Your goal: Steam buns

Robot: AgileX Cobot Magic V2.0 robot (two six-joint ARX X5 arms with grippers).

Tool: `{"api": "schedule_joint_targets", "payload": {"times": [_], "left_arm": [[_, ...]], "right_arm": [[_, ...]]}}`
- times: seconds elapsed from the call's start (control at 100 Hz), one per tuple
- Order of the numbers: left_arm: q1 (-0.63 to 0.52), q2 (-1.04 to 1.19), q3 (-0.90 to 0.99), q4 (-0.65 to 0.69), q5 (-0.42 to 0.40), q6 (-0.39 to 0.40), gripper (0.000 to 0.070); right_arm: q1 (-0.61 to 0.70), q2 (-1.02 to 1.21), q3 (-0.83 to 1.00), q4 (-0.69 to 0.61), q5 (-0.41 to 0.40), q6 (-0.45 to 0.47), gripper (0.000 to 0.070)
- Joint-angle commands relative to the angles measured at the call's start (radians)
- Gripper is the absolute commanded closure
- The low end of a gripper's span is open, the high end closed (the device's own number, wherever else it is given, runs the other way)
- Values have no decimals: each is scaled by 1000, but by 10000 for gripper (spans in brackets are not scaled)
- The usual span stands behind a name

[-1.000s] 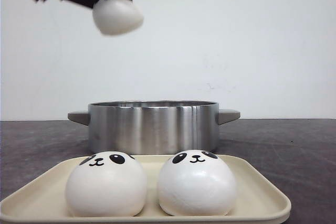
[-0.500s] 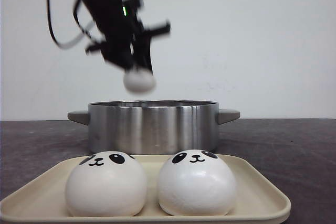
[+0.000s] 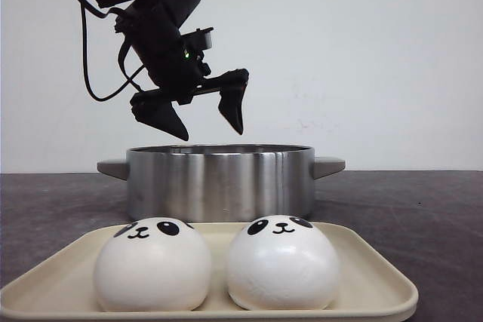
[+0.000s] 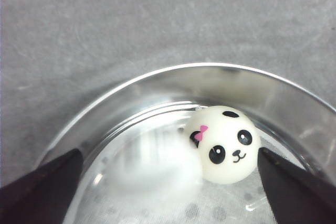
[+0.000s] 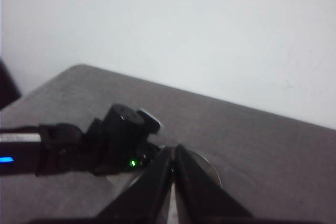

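Observation:
Two white panda-faced buns [image 3: 152, 265] [image 3: 283, 262] sit side by side on a cream tray [image 3: 377, 280] at the front. Behind it stands a steel pot [image 3: 219, 182]. My left gripper [image 3: 210, 130] hangs open and empty just above the pot's left half. In the left wrist view, a panda bun with a pink bow [image 4: 227, 144] lies in the pot [image 4: 157, 74], and a blurred white bun [image 4: 152, 163] sits beside it between my open fingers [image 4: 42, 192]. My right gripper [image 5: 173, 149] is shut and empty, raised well above the table.
The pot has flat handles on both sides [image 3: 328, 165] and a perforated floor [image 4: 220, 211]. The dark grey tabletop [image 3: 423, 209] runs around pot and tray. The right wrist view shows my left arm [image 5: 79, 145] over the pot.
My left gripper came down from the upper left with a bun to above the pot, then opened. The bun has left its jaws and dropped into the pot.

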Motion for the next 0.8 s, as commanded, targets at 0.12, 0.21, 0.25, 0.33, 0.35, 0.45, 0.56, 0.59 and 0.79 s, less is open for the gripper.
{"api": "schedule_joint_targets", "payload": {"times": [0.12,0.21,0.25,0.33,0.35,0.45,0.56,0.59,0.79], "left_arm": [[-1,-142,26,-76,-5,12,41],[-3,-241,26,-119,-5,6,90],[-3,-289,26,-140,-5,-4,113],[-5,-388,26,-180,-4,-14,115],[-6,-412,26,-190,-4,-14,115],[-10,-529,26,-232,-4,-13,115],[-10,-635,26,-273,-4,-9,115],[-10,-660,26,-286,-4,-9,115],[-10,-781,26,-386,-4,-10,115]], "right_arm": [[-7,56,3,-169,0,0,697],[-44,95,-49,-283,-11,60,697],[-59,111,-87,-311,-43,80,696],[-72,133,-193,-295,-130,105,696],[-72,136,-224,-279,-147,111,696],[-65,138,-386,-167,-240,172,696],[-61,146,-541,-50,-379,257,690],[-61,150,-575,-30,-410,275,658],[-35,171,-717,8,-497,329,285]]}}
